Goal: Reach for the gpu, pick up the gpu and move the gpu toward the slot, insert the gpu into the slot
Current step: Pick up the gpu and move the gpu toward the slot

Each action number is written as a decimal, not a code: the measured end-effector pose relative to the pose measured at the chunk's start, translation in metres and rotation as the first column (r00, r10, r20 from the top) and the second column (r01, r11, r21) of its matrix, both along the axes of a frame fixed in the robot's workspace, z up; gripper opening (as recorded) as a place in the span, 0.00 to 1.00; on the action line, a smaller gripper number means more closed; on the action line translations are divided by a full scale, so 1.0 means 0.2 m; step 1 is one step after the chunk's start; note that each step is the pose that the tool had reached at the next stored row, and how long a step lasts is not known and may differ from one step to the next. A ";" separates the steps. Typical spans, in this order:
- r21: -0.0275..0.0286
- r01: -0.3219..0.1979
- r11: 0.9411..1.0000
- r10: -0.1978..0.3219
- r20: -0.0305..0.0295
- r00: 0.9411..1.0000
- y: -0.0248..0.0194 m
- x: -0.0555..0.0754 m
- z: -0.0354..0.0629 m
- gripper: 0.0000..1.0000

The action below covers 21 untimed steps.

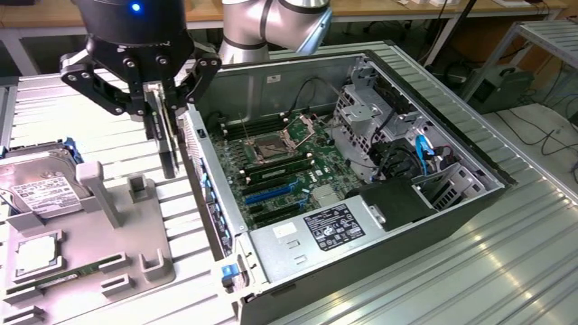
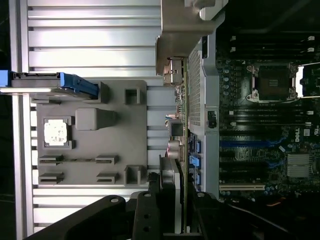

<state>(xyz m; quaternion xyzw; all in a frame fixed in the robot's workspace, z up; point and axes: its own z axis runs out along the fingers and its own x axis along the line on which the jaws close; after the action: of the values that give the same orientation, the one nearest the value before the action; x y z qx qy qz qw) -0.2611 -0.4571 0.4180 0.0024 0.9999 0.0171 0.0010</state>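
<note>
Above the gap between the grey parts tray (image 1: 149, 230) and the open computer case (image 1: 262, 81), we see the gripper (image 1: 164, 98) closed on the graphics card (image 1: 167, 149), one finger on each face of the card's upper end. The card hangs upright and edge-on in the exterior view, a thin dark strip whose lower end is clear of the slatted metal table (image 1: 451, 271). It is just outside the case, beside the perforated back wall, and not over the motherboard (image 1: 289, 169). From the wrist view we look straight down the card (image 2: 184, 150) past the gripper (image 2: 175, 220). Its thin edge runs alongside the case wall, with the tray (image 2: 125, 150) on one side and the motherboard (image 2: 270, 125) on the other. The long blue slots (image 1: 269, 195) on the board lie bare, well apart from the card. On the tray, at the exterior view's left, we make out a hard drive (image 1: 36, 183) standing in its holder, a square processor chip (image 1: 36, 254) lying flat, and a green memory stick (image 1: 63, 276) near the front edge. Inside the case, a power supply (image 1: 329, 227) with a dark label sits near the exterior view's lower edge.
</note>
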 end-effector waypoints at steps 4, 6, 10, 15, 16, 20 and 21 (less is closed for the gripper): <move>0.000 0.000 1.000 0.000 0.000 1.000 0.000 0.06 0.000 0.28; 0.000 0.000 1.000 0.000 0.000 1.000 0.000 0.08 0.000 0.28; 0.000 0.000 1.000 0.000 0.000 1.000 0.000 0.14 -0.001 0.28; 0.000 -0.001 1.000 0.001 0.000 1.000 0.000 0.23 -0.001 0.28; 0.000 -0.001 1.000 0.001 0.000 1.000 0.001 0.24 -0.001 0.28; 0.000 -0.002 1.000 0.002 0.000 1.000 0.001 0.29 -0.001 0.28; 0.000 -0.002 1.000 0.002 0.000 1.000 0.001 0.30 -0.001 0.28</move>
<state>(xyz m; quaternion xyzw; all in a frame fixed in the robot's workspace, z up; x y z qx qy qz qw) -0.2006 -0.4569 0.4178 0.0015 0.9999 0.0170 0.0010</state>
